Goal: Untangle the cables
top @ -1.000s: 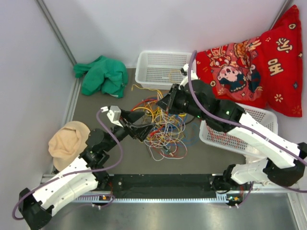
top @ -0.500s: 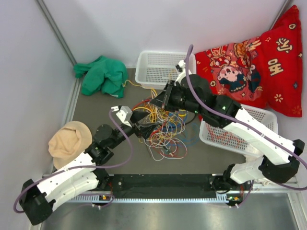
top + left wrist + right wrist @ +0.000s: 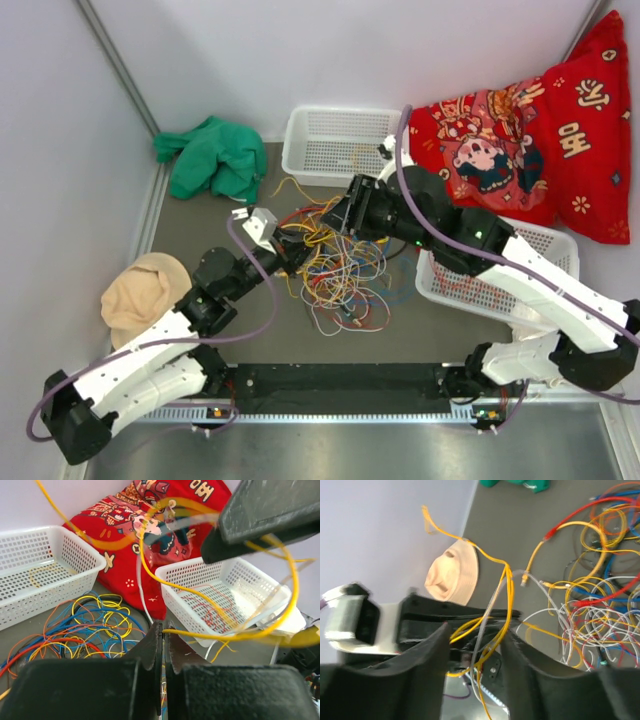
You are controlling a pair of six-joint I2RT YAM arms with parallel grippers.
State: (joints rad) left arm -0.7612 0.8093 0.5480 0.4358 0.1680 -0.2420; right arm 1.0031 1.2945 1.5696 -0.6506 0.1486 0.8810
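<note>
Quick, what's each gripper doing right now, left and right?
Left gripper: closed on a yellow cable.
Right gripper: open, cables passing loosely through it.

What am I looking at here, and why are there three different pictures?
These are two robot arms bolted side by side. One picture looks down from above. The other two come from a small camera on each wrist, so they show the work up close. On the grey table lie a tangle of thin coloured cables, a white basket at the back, a second basket on the right, a red cloth, a green cloth and a beige hat. The left hand is shut, pinching a yellow cable. The right hand stands open, with cables running between its fingers.
</note>
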